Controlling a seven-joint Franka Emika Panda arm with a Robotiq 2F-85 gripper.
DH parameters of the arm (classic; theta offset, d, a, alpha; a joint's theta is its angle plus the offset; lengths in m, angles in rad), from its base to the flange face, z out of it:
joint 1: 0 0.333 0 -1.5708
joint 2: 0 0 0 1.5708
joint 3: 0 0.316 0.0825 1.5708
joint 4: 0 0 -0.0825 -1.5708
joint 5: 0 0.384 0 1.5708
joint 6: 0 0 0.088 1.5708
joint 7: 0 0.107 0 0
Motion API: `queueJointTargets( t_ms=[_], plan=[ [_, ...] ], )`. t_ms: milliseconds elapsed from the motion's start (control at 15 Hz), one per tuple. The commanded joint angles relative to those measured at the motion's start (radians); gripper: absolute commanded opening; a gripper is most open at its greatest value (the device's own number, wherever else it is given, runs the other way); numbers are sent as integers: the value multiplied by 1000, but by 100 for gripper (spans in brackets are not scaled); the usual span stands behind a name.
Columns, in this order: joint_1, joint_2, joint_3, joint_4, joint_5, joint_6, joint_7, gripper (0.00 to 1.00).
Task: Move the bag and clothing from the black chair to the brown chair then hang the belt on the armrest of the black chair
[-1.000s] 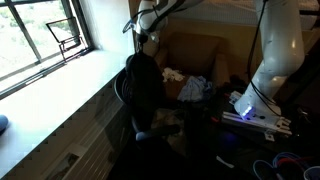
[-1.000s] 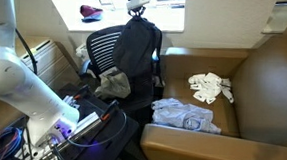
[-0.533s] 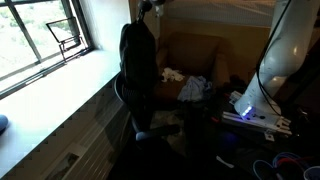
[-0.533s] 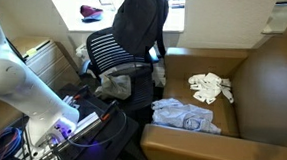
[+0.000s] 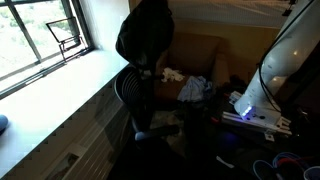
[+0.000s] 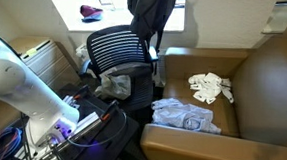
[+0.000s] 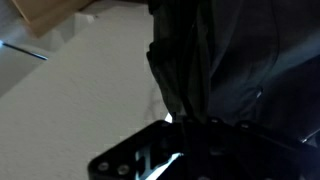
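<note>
Hanging with its long axis vertical, the black bag [image 6: 149,15] is suspended above the backrest of the black chair [image 6: 120,51], clear of the seat, in both exterior views. 1 grey garment [image 6: 113,85] lies on that seat. The brown chair [image 6: 258,87] stands just beside it, holding 1 white cloth [image 6: 210,87] and 1 pale blue garment [image 6: 184,116]. In the wrist view the gripper [image 7: 188,128] is closed narrow, pinching the bag's fabric.

A black fabric bag [image 6: 150,15] hangs above the black ribbed office chair [image 6: 120,54], whose seat holds a crumpled grey garment [image 6: 113,85]. Beside it, on the tan upholstered armchair [image 6: 273,88], a white crumpled cloth [image 6: 210,87] lies behind a pale blue garment [image 6: 184,115].
</note>
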Motion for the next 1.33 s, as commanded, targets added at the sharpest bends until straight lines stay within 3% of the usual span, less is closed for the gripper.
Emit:
queueJointTargets(
  t_ms=[0, 333, 400, 467, 533, 600, 800, 867, 1000, 1267],
  plan=[
    [-55, -167, -46, -98, -139, -55, 140, 1],
    [-165, -259, -129, -186, -190, -111, 263, 1],
    [-173, -271, -173, -219, -125, -30, 236, 1],
    [-158, -289, -231, -255, -24, 34, 109, 1],
    [-157, -223, -159, -206, -85, -72, 205, 1],
    [-161, -231, -183, -223, -60, -65, 170, 4],
    [-154, -183, -169, -237, -54, -45, 192, 1],
    [-143, -158, -176, -218, -6, -77, 176, 1],
    [-197, -82, -166, -174, -92, -53, 314, 1],
    [-252, 44, -230, -35, -136, -105, 442, 1]
  ],
)
